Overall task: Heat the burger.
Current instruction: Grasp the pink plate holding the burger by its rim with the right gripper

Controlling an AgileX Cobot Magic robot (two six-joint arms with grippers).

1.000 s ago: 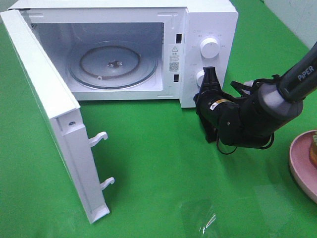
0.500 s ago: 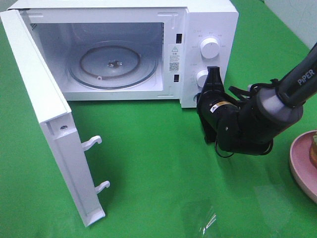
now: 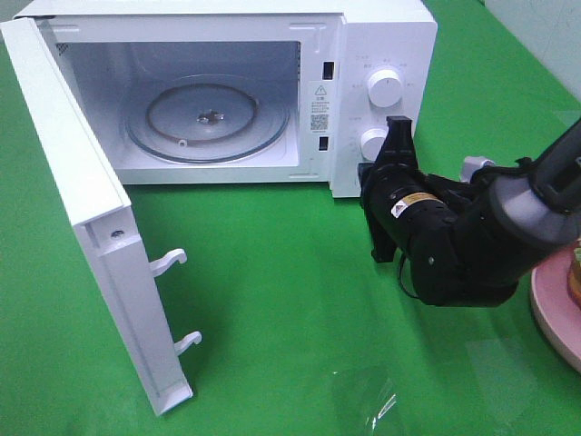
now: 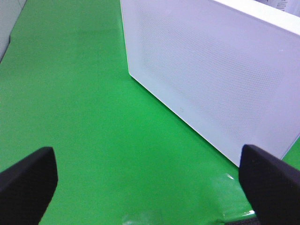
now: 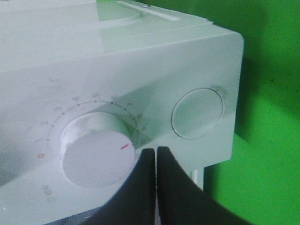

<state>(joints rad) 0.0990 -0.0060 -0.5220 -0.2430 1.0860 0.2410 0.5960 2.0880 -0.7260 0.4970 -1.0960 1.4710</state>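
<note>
Only a sliver of the burger (image 3: 576, 270) shows, on the pink plate (image 3: 547, 304) at the right edge of the exterior high view. The white microwave (image 3: 381, 41) stands with its door (image 3: 91, 209) swung wide to the left and its glass turntable (image 3: 207, 121) bare. My right gripper (image 3: 397, 125) is shut, its tips just right of the lower knob (image 3: 372, 143). In the right wrist view the shut right gripper (image 5: 156, 161) sits beside that knob (image 5: 96, 152). My left gripper (image 4: 149, 185) stands open over green cloth, holding nothing, facing the door's outer face (image 4: 211, 79).
Green cloth (image 3: 290, 300) covers the table. The open door juts toward the front left, with two latch hooks (image 3: 172, 262) sticking out. An upper knob (image 3: 383, 88) and a round door button (image 5: 197, 112) sit on the control panel. The left arm is outside the exterior high view.
The right arm has shifted to the right and lowered, carrying the shut gripper from in front of the lower knob to its right side. The door swung slightly a second ago, then stayed.
</note>
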